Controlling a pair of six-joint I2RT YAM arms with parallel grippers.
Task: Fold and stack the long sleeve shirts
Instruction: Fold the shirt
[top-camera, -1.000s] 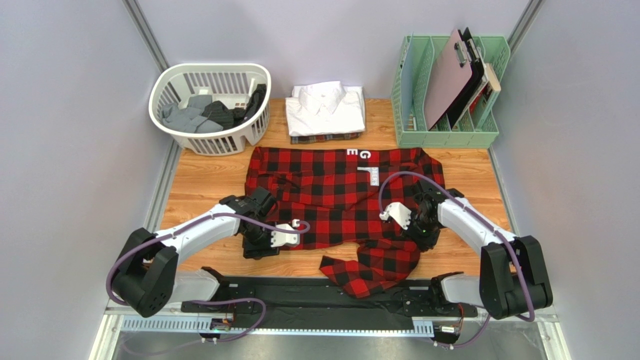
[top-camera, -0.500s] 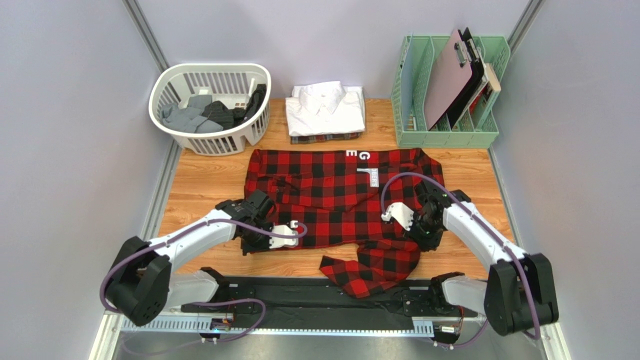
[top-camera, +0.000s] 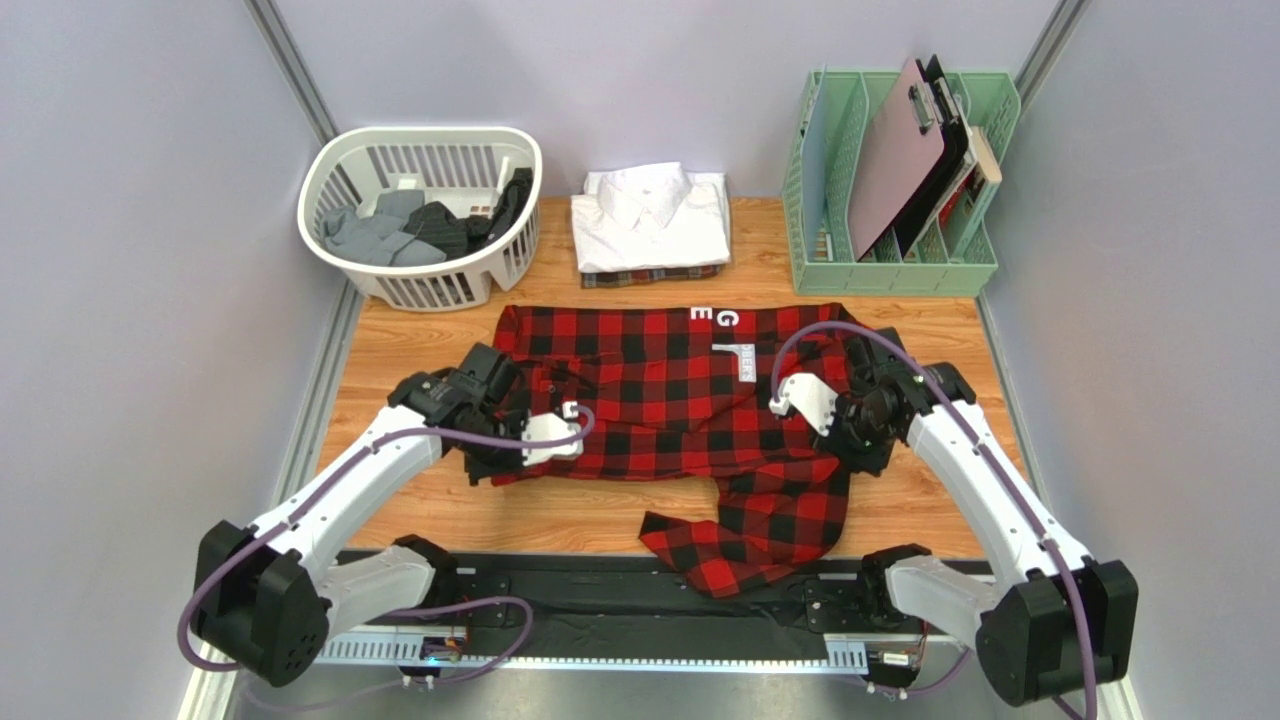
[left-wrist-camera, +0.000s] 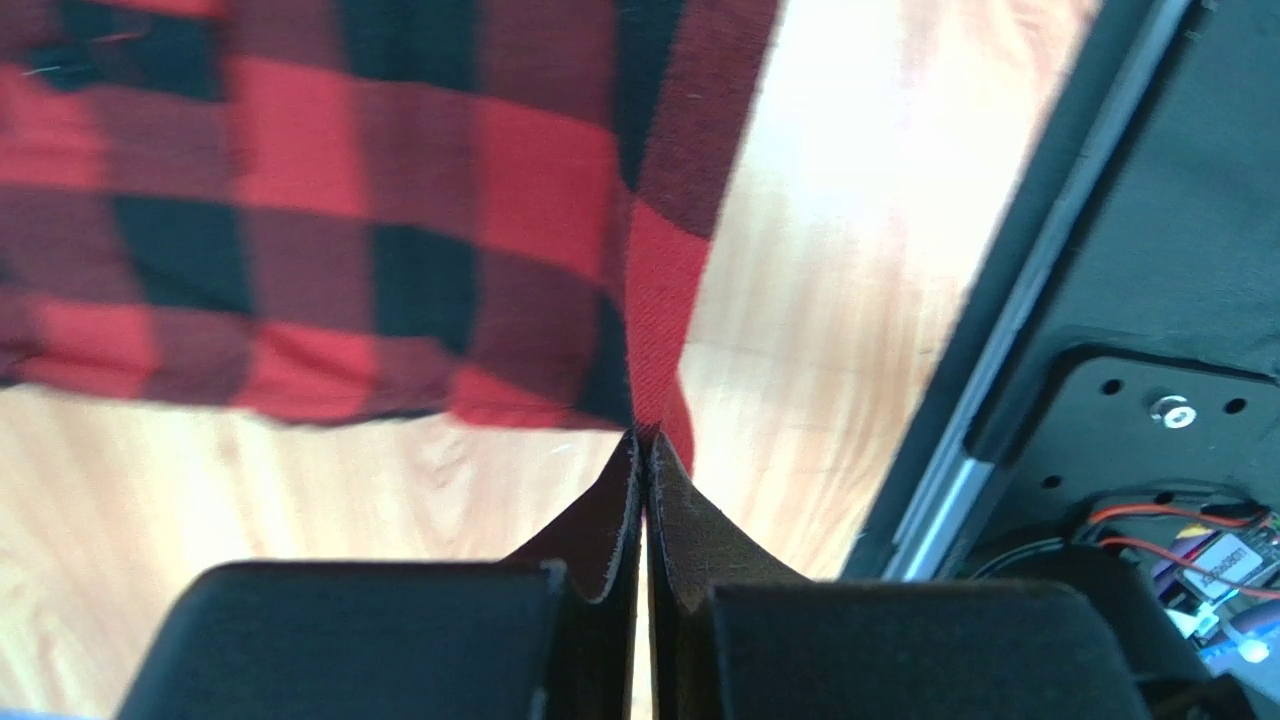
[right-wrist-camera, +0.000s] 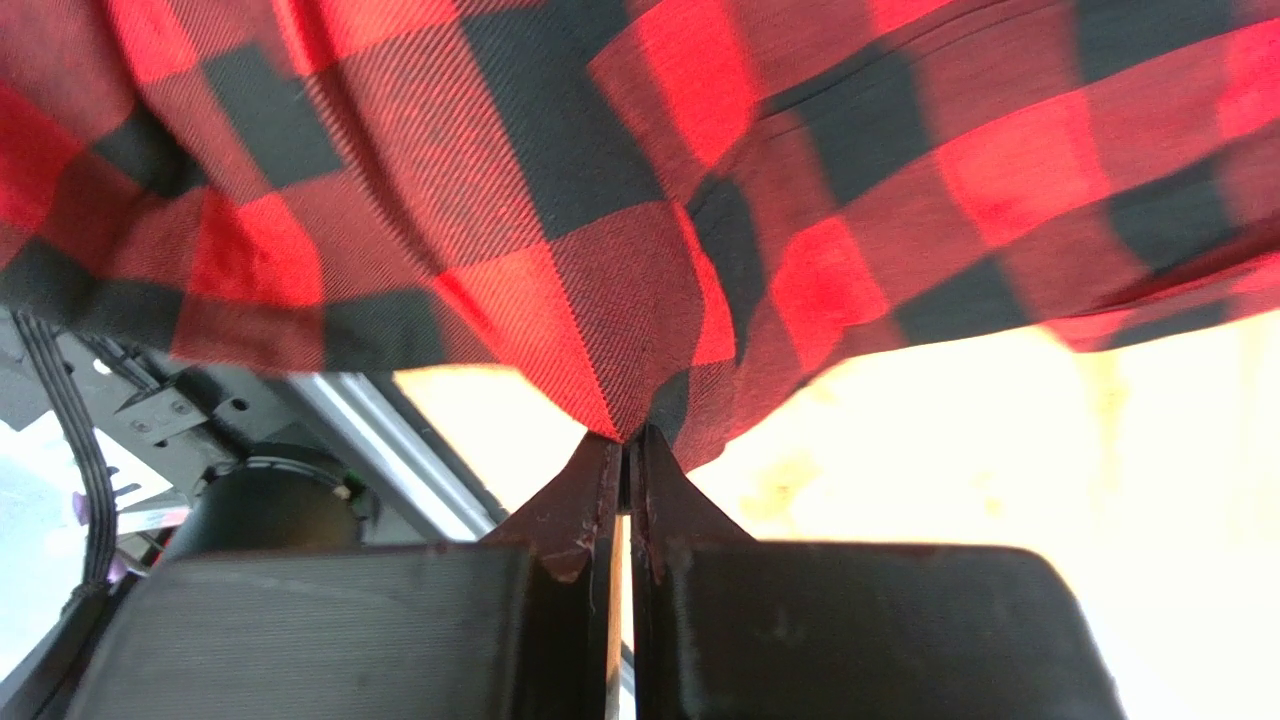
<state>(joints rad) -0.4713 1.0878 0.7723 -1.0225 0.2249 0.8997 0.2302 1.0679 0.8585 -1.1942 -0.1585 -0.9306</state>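
Note:
The red-and-black checked flannel shirt (top-camera: 661, 390) lies spread in the middle of the table, and one sleeve (top-camera: 744, 533) trails toward the near edge. My left gripper (top-camera: 504, 455) is shut on the shirt's lower left hem; in the left wrist view the fingertips (left-wrist-camera: 643, 438) pinch a fold of the checked cloth (left-wrist-camera: 376, 195), lifted off the wood. My right gripper (top-camera: 845, 446) is shut on the shoulder by the trailing sleeve, its fingertips (right-wrist-camera: 624, 438) pinching the cloth (right-wrist-camera: 601, 180). A folded white shirt (top-camera: 654, 215) rests on a dark plaid one (top-camera: 646, 276) at the back.
A white laundry basket (top-camera: 421, 282) with grey and dark clothes stands at the back left. At the back right a green file rack (top-camera: 902, 278) holds clipboards. A black rail (top-camera: 601, 585) runs along the near edge. Grey walls close both sides.
The left gripper closed on the hem. Both grippers then moved away from the near edge, lifting the shirt's near side with them.

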